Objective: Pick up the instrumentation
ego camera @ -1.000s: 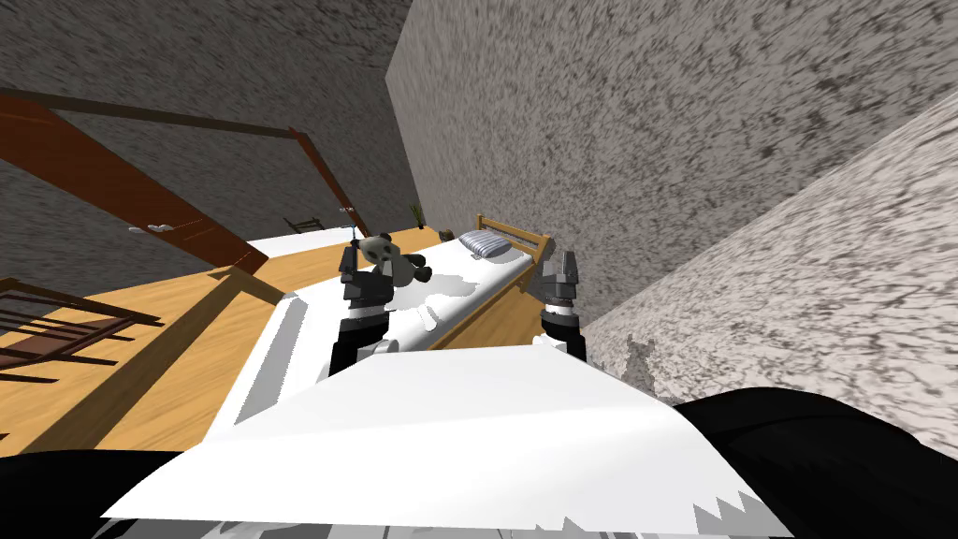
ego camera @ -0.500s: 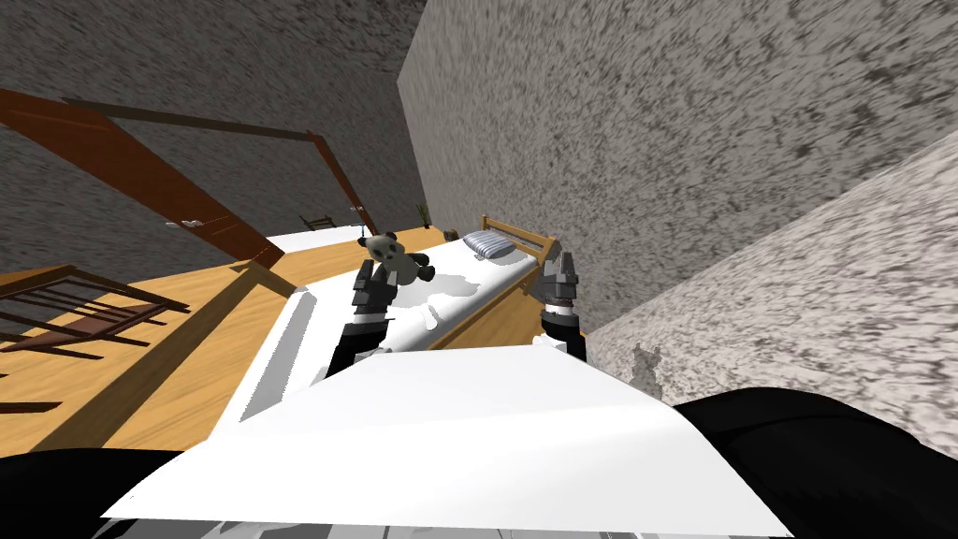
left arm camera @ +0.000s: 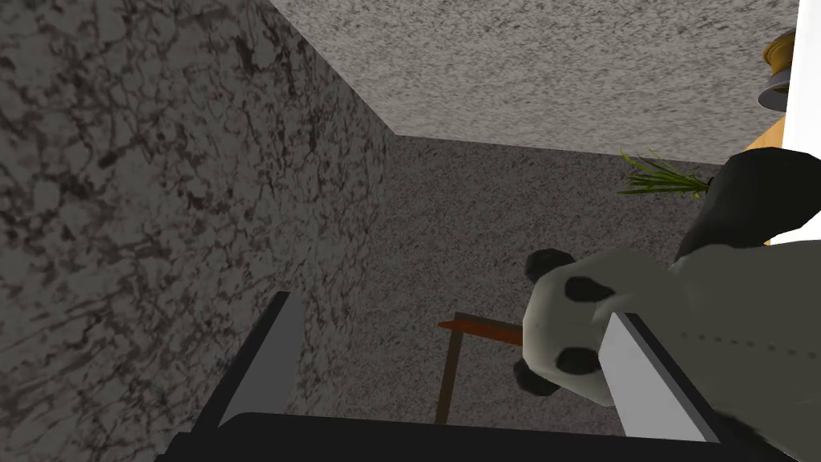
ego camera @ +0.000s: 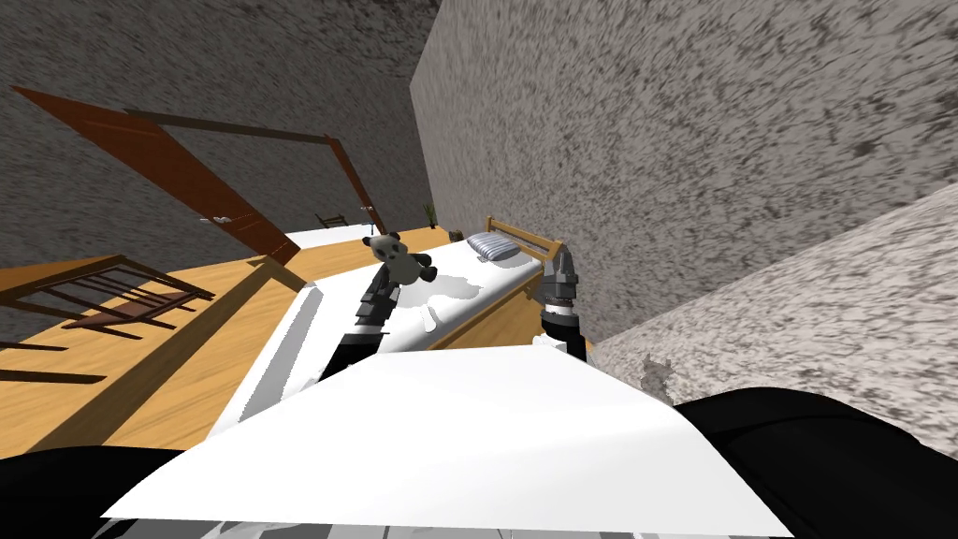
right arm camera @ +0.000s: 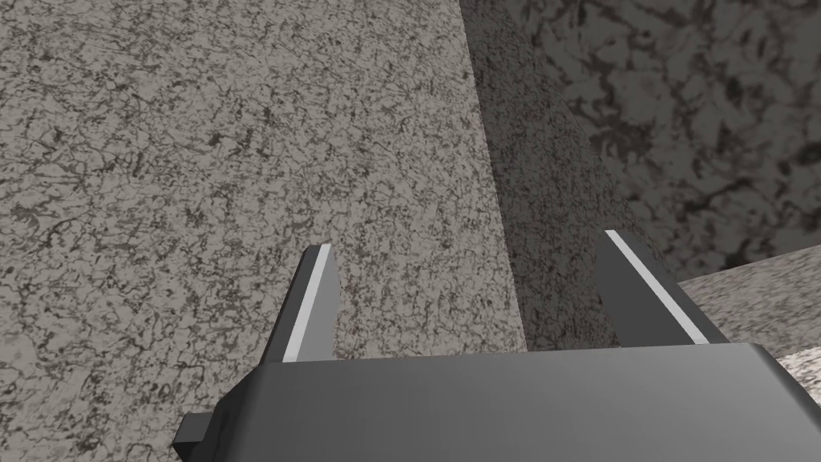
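Note:
A black and white panda toy [ego camera: 400, 259] lies on the white bed [ego camera: 468, 304]. My left gripper [ego camera: 382, 284] hangs open just beside it. In the left wrist view the panda's head [left arm camera: 573, 317] rests against one finger [left arm camera: 641, 377] of the left gripper [left arm camera: 457, 369], and nothing sits between the fingers. Past the panda a small tan and grey round object [left arm camera: 782, 68] shows at the picture's edge. A small dark object [ego camera: 456, 235] stands by the head of the bed. My right gripper [ego camera: 562, 268] is held up open by the wall, its fingers [right arm camera: 309, 309] bare.
A striped pillow [ego camera: 493, 247] lies against the wooden headboard [ego camera: 524, 239]. A brown door [ego camera: 187, 187] stands open at the left, with a slatted wooden frame [ego camera: 112, 299] on the wood floor. A green plant [ego camera: 428, 213] stands in the far corner. Rough grey walls close in on the right.
My head view has swung, so the door and bed have shifted right. My left gripper has tilted slightly beside the panda. The right gripper has held still.

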